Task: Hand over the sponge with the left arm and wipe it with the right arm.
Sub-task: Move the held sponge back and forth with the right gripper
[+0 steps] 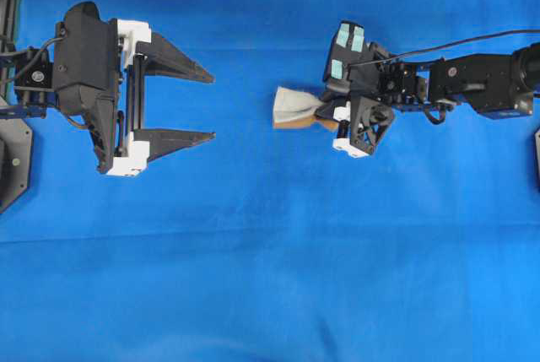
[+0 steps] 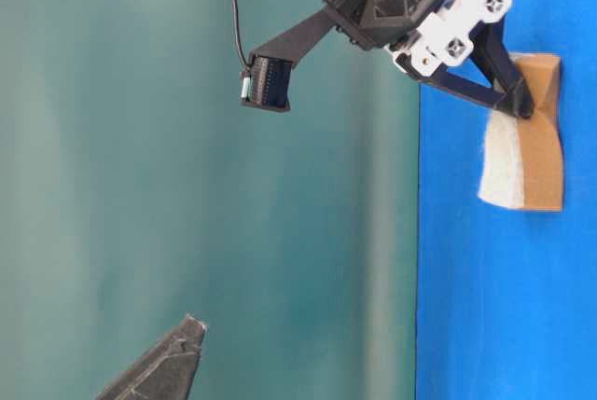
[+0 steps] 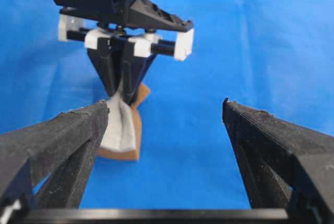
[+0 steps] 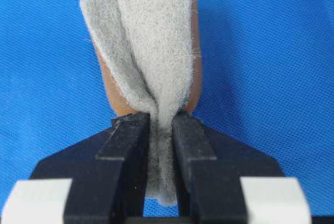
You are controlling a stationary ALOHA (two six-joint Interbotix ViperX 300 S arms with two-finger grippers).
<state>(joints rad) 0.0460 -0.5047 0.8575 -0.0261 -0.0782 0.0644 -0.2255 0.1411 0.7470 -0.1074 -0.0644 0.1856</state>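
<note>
Right pincer (image 4: 160,130) pinches sponge (image 4: 151,41), near end sticking out past fingers. Left pincer (image 1: 173,99) spread wide, holding nothing.

Left arm (image 1: 80,62): bulky plain matte-black housing, white blocks at both ends of the finger rail, two pointed black triangular fingers (image 3: 271,145) with finely ribbed inner faces; short black cable loops at its base. Right arm (image 1: 472,79): black jointed links with visible screw heads, pale teal square patches (image 1: 348,40) on the camera housing, white fittings with screws at the finger carriage (image 2: 457,22), truss-cut black fingers (image 4: 193,151). A thin black cable (image 1: 456,41) runs along the right arm, and a small black ribbed connector block (image 2: 266,83) hangs off a bracket.
</note>
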